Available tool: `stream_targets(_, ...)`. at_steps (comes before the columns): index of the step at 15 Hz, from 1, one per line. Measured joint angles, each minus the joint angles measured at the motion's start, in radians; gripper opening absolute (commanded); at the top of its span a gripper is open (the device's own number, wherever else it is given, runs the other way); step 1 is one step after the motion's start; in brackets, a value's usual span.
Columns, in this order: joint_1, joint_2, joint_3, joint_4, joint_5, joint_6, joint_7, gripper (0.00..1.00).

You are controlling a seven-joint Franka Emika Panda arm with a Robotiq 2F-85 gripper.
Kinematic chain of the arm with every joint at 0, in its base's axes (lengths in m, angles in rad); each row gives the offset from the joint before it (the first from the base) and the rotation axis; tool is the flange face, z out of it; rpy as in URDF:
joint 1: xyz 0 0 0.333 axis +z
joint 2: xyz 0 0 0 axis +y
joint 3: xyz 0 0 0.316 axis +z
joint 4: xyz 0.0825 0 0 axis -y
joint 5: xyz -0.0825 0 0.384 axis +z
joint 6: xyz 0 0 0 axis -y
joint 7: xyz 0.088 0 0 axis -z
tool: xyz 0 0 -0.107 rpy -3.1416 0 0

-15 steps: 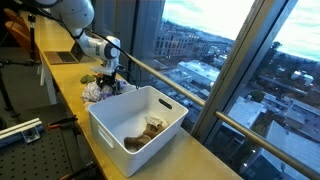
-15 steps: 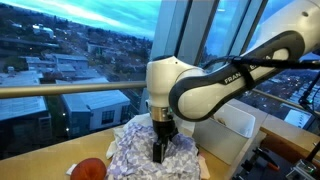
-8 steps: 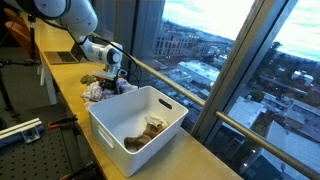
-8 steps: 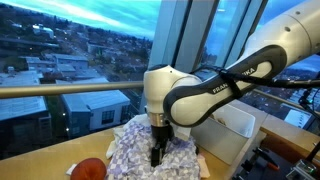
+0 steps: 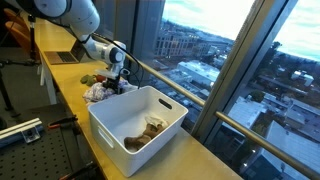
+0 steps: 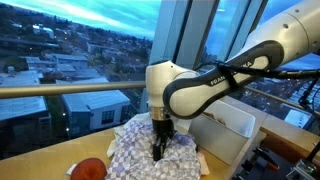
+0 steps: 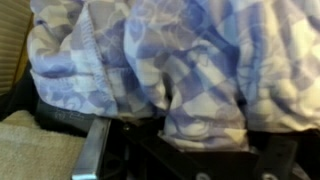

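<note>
Directly under the hand [image 6: 158,151] lies the blue-checked cloth [image 6: 130,156], touching it.

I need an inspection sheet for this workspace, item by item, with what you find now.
Surface: long wooden counter along the window; no spill seen.
Job's things: crumpled blue-and-white checked cloth lying on the counter beside the white bin.
Clutter: brownish items in the bin; a red round thing beside the cloth; a laptop at the far end of the counter.
Grippers: gripper pointing down, fingers pressed into the cloth; the wrist view shows cloth bunched between them. Whether it is closed on the cloth cannot be told.
Cables: a black cable along the arm to the gripper.
Surroundings: tall windows with a city view below, and a rail along the glass.
</note>
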Motion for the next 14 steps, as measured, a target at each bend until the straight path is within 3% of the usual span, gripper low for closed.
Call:
stream_targets(8, -0.014, -0.044, 0.008, 0.004, 0.065, -0.031, -0.017, 0.00)
stream_targets(14, -0.013, -0.174, 0.019, 0.006, 0.074, -0.094, -0.017, 0.00)
